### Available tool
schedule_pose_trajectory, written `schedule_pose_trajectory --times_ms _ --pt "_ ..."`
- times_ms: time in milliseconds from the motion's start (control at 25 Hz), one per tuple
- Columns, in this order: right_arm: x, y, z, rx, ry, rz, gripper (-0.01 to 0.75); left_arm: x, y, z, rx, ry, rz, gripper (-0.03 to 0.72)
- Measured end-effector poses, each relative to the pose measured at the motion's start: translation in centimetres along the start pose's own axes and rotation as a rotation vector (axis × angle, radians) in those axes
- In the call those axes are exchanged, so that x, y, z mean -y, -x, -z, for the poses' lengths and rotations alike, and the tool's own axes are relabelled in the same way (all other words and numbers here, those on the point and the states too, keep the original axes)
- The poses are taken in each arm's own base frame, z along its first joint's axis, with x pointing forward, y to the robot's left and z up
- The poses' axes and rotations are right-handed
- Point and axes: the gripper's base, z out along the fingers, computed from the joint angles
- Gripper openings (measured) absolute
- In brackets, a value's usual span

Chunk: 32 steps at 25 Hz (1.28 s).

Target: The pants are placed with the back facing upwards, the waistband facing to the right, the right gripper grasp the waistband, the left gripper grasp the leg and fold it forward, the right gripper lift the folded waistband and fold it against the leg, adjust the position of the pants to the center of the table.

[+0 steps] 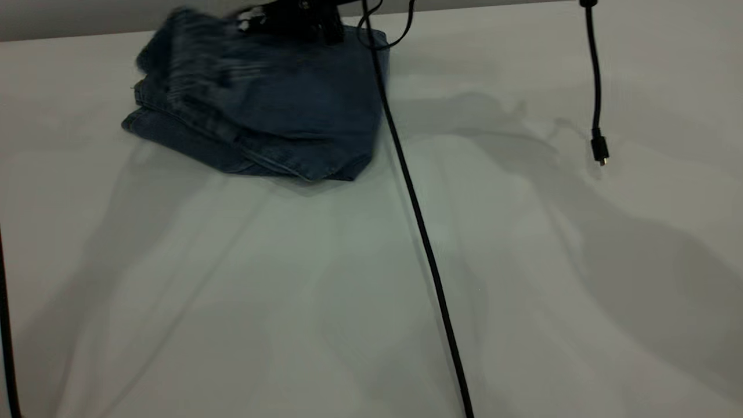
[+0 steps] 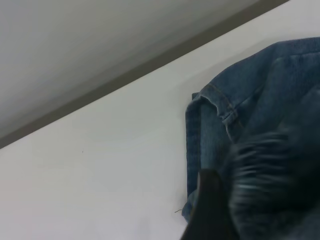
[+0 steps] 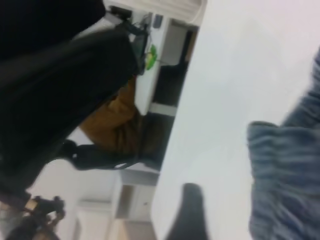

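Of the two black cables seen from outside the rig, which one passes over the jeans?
The long diagonal cable passes the right edge of the folded jeans. The short cable, ending in a plug, hangs far to the right, apart from them.

A pale white tabletop [image 1: 325,302] fills most of the exterior view, crossed by soft grey shadows. A thick black cable [image 1: 426,244] runs diagonally over it from the far edge down to the near edge. A second, thinner black cable [image 1: 595,69] hangs at the right and ends in a small plug [image 1: 599,152] with a metal tip. Another dark line [image 1: 6,342] runs along the left border. In the right wrist view, beyond the tabletop's edge, something brown-orange [image 3: 117,125] and a small green item [image 3: 151,54] show, too blurred to identify.
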Motion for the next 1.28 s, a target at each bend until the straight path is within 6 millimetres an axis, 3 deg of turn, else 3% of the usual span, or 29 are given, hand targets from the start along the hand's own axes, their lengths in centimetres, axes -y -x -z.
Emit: schedule_pose_trajectory --times_ms 120,360,600,760,880,1080,1280 --pt "-0.4 1.5 1.1 0.008 -0.055 0.039 0.629 0.0 0.0 0.0 -0.001 0.001 -0.001 0.477" --pt "-0.7 4.8 5.8 -0.021 -0.246 0.105 0.597 0.0 -0.1 0.0 -0.011 0.001 0.000 0.477" --pt "-1.5 8.3 13.8 -0.075 -0.521 0.157 0.585 0.1 -0.6 0.0 -0.069 -0.002 -0.006 0.477" --pt "-4.3 11.4 20.7 0.069 -0.680 0.186 0.584 0.4 -1.1 0.1 -0.130 -0.009 -0.011 0.477" --pt "-6.4 12.6 24.8 0.147 -0.767 0.238 0.584 0.4 -1.3 0.0 -0.146 -0.006 -0.020 0.477" --pt "-8.2 12.6 24.6 0.088 -0.895 0.383 0.584 0.8 -0.9 0.1 -0.115 -0.010 -0.031 0.477" --pt "-9.9 12.7 26.0 0.105 -1.105 0.398 0.580 1.3 -1.1 -0.5 -0.127 -0.030 -0.018 0.477"
